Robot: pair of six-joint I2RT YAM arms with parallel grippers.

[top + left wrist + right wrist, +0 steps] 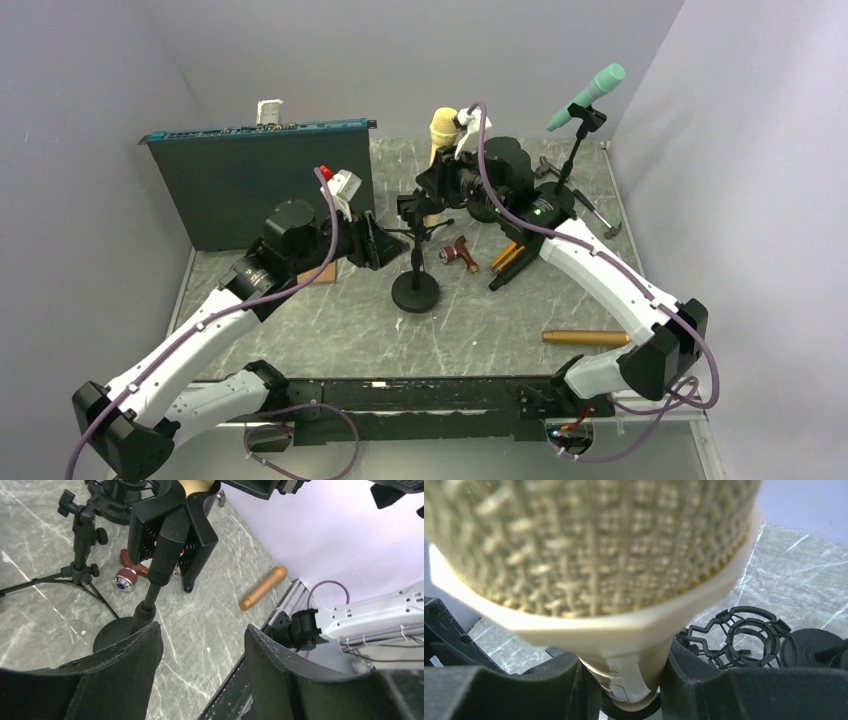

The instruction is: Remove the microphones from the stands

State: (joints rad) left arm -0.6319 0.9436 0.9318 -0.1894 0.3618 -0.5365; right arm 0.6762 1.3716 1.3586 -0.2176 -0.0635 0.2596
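Right end effector [624, 682] clamped on microphone [589, 545] neck under the grille — it's upright, lower end at the clip [172, 535] of the stand [415, 290]. Left end effector [202, 640] jaws apart, arm extended high toward the stand.

Open tabletop [480, 320] between stand base [415, 293] and gold cylinder [586, 338] (clutter behind: tripod [573, 160], brown tools [460, 253])

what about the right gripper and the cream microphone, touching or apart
Touching. In the right wrist view the right gripper clamps the microphone by its handle, no gap either side.
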